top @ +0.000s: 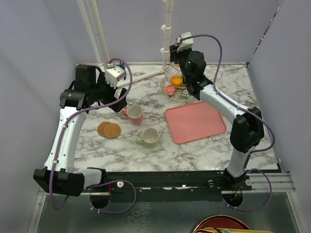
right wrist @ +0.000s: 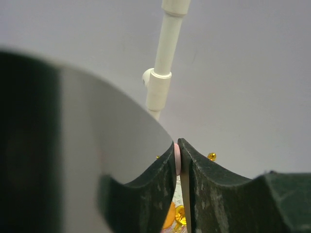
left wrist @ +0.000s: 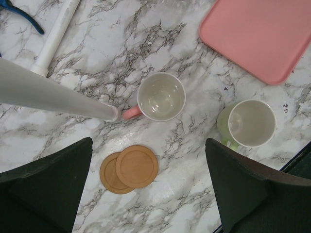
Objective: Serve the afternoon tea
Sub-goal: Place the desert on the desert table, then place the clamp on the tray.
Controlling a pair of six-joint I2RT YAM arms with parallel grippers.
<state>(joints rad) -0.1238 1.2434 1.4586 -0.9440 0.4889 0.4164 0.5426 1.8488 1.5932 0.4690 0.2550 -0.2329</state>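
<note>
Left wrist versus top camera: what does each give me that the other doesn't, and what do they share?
Only the left wrist: a look straight down into the pink mug and green mug, both apparently empty, plus a blue-handled tool. Only the top camera: the tiered stand with its cakes, and the right arm reaching to it. Shared: both mugs, the two overlapping coasters and the pink tray.

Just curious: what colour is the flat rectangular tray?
That flat rectangular tray is pink, clearest in the top view.
</note>
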